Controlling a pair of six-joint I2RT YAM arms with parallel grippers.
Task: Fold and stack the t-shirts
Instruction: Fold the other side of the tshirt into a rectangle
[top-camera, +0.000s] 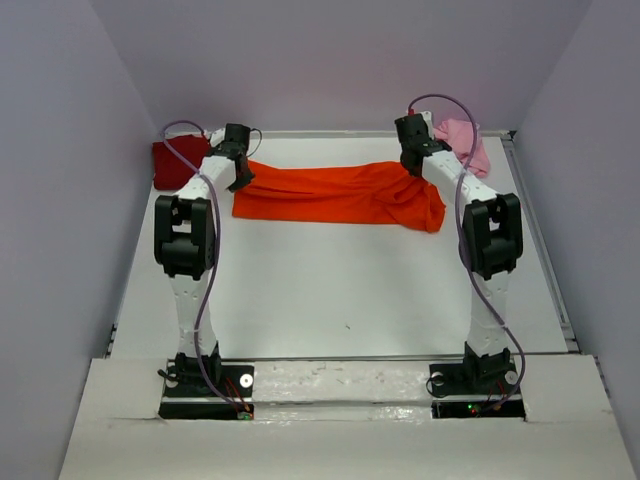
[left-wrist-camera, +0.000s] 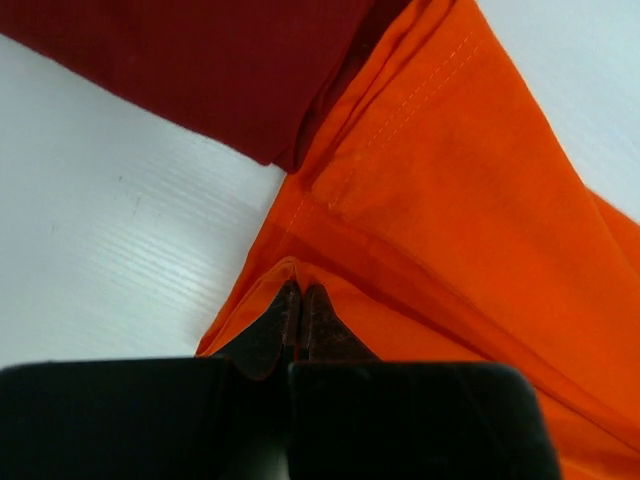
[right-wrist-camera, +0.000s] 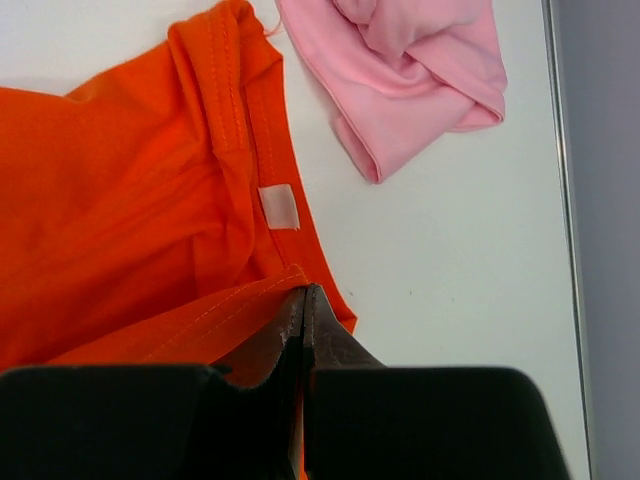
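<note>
**Orange shirt pinched at both ends, far side of surface**

Both pincers are clamped on cloth. The left pincer (left-wrist-camera: 300, 300) is closed tight on a fold at the left end of the orange shirt (top-camera: 335, 195). Its tips meet w/ only a thin ridge of fabric btwn them. The right pincer (right-wrist-camera: 303, 300) is closed the same way on a stitched hem at the shirt's right end, w/ no gap showing btwn the tips.

The orange shirt is strung out in a long band across the far part of the surface (top-camera: 340, 300), roughly parallel to the far edge. It runs from near the far-left corner to near the far-right corner. It's flatter on the left, and bunched and wrinkled at the right end. The right wrist cam shows its neckband and a small white label (right-wrist-camera: 278, 205) sewn inside, just beyond the pincer tips. Can't tell whether the band is lifted or lying on the surface.

The dark red shirt (top-camera: 175, 162) sits in the far-left corner, partly hidden behind the left arm in the top view. In the left wrist cam its edge meets the orange cloth, but which lies on top can't be told.

The pink shirt (top-camera: 465, 140) is crumpled in the far-right corner, near the right edge. It's apart from the orange shirt, w/ a strip of bare surface btwn them.
</note>
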